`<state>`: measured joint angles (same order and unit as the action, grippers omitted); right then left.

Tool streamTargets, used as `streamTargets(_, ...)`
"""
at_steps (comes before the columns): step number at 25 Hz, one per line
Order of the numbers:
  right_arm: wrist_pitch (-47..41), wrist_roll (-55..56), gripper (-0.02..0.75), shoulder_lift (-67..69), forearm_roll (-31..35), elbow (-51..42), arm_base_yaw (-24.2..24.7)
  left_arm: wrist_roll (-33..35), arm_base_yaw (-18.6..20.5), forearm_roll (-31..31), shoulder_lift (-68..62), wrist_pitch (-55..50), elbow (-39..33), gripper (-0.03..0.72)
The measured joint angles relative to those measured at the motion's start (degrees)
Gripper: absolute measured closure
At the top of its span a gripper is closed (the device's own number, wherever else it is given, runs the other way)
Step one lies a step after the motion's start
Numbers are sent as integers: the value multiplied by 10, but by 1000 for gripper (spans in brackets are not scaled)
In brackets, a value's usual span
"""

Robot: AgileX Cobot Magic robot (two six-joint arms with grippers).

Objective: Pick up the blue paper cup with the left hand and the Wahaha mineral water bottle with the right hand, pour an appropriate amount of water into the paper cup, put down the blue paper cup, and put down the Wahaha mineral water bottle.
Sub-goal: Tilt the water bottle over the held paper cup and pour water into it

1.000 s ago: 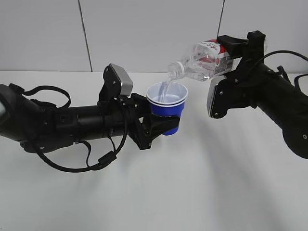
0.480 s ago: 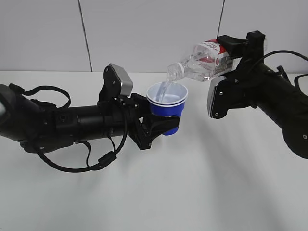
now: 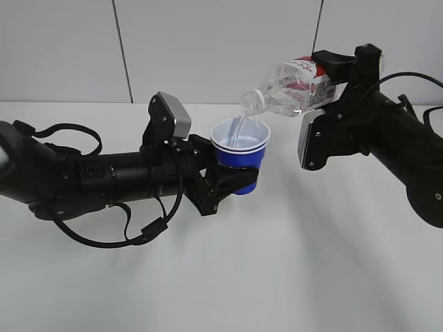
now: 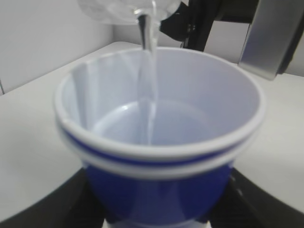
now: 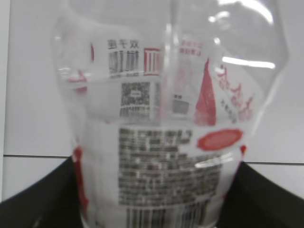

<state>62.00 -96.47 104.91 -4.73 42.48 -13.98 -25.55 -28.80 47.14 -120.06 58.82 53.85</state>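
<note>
Pouring continues unchanged: bottle (image 3: pixel 294 86) tipped, water streaming into cup (image 3: pixel 240 146).

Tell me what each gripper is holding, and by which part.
Left gripper: blue paper cup, by its lower body. Right gripper: Wahaha mineral water bottle, around its labelled base end.

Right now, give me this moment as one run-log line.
phase: pouring | left gripper: shut on blue paper cup, upright, above table | right gripper: shut on Wahaha bottle, tilted, neck over cup | water stream: entering cup
</note>
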Motion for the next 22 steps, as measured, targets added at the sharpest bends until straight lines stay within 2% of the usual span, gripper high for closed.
streamTargets(22, 4, -1, 253, 0, 0, 0, 0, 0, 0, 0, 0, 0, 0, 246)
